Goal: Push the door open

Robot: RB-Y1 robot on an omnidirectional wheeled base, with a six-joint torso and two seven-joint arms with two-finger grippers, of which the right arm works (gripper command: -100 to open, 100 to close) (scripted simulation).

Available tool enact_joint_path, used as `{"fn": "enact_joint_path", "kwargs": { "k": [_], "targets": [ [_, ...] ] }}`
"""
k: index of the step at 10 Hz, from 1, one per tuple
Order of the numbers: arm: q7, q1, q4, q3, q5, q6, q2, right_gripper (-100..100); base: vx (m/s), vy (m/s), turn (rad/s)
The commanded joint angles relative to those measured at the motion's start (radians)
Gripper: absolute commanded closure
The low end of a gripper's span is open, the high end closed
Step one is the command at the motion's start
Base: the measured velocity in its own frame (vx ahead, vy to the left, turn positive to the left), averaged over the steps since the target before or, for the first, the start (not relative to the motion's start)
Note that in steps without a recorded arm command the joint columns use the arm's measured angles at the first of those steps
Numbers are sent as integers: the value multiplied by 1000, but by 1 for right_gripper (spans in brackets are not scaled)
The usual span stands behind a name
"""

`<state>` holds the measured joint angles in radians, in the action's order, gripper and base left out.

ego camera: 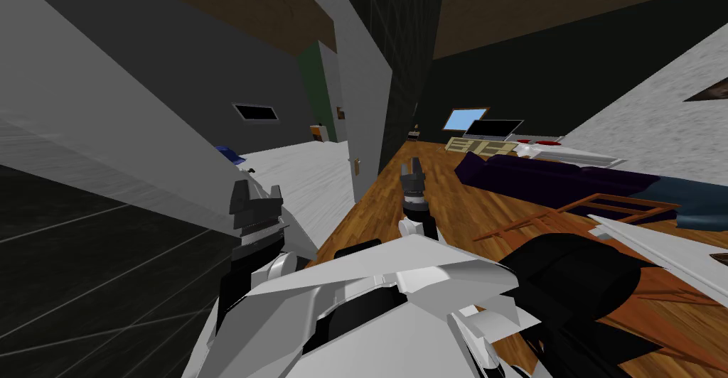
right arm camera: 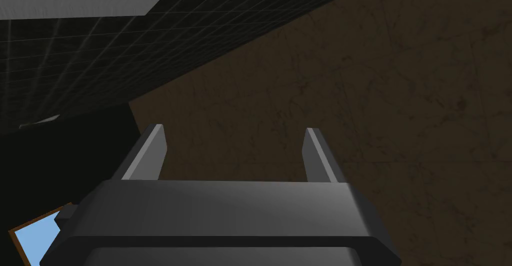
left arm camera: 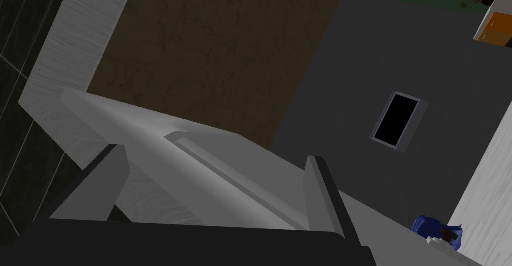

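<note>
Far left: a dark tiled surface (ego camera: 85, 274) crossed by thin pale grid lines. Beside it, a large light grey panelled door (ego camera: 135, 125), slanting from the top corner of the head view down toward the arms. Carries a raised moulding on its face in the left wrist view, with a pale grained strip (left arm camera: 60, 63) along its far side and a mottled brown ceiling (left arm camera: 215, 53) above.

At the lower right end of that door in the head view: the left gripper (ego camera: 254, 195). Points straight at the door face with both thin blade fingers spread wide, about a third of the wrist picture apart. Grips nothing. Sits very close to the panel; cannot tell whether touching.

Past the door's edge: a small blue object (ego camera: 229, 155) on a white floor (ego camera: 298, 175), and behind it a dark grey wall with a black rectangular opening (ego camera: 254, 113).

Nearer the middle: an upright grey slab (ego camera: 366, 111) with a small tan fitting (ego camera: 357, 166) at its edge.

Just right of that: the right gripper (ego camera: 412, 170), raised over a brown plank floor (ego camera: 441, 217), well apart from the door. Stands equally wide open and empty.

Further right: a long dark purple sofa (ego camera: 540, 175), and behind it a bright blue panel in a brown frame (ego camera: 466, 118).
</note>
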<state>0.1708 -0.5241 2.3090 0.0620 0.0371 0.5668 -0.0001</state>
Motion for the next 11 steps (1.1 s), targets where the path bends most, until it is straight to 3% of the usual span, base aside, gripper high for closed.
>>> {"fn": "enact_joint_path", "kwargs": {
  "k": [1, 6, 10, 11],
  "targets": [
    [-14, 20, -33, 4, -7, 0, -6, -100, 26, -34, 36],
    [-65, 95, -156, 16, -31, 0, -24, -100, 46, -61, 45],
    [-126, 184, -291, 32, -61, 1, -42, -100, 65, -90, 63],
    [-126, 184, -301, 32, -61, 1, -42, -100, 53, -54, 25]
  ]
}}
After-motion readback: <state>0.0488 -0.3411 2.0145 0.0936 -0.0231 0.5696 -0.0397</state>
